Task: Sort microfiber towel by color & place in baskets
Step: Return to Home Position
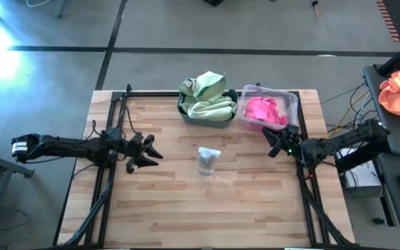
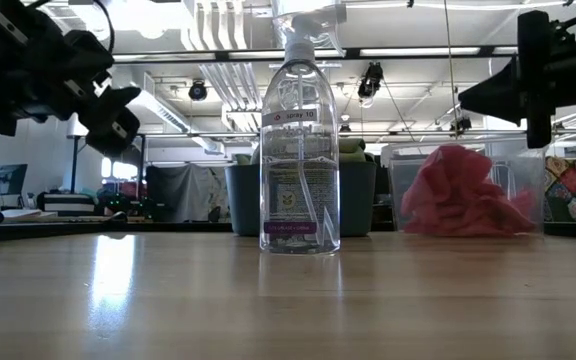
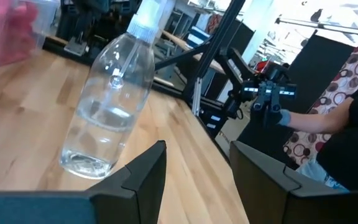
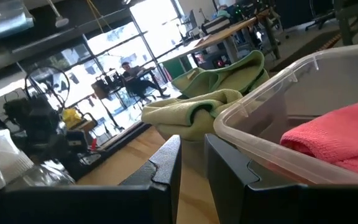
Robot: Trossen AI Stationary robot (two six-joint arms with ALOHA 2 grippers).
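All sorted, we reckon: green towels (image 1: pixel 205 96) in blue basket (image 1: pixel 207 123), pink towels (image 1: pixel 264 111) in clear basket (image 1: pixel 292 97), left gripper (image 1: pixel 151 149) and right gripper (image 1: pixel 271 141) empty, jaws spread.

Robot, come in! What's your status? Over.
Left gripper and right gripper: jaws open, empty, either side of table. Green towels in blue basket, pink towels in clear basket. Spray bottle upright between the arms.

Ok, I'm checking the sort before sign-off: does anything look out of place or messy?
Only the green towels: they heap above the teal bin and drape over its rim. The pink towels lie inside the clear bin. Nothing spilled.
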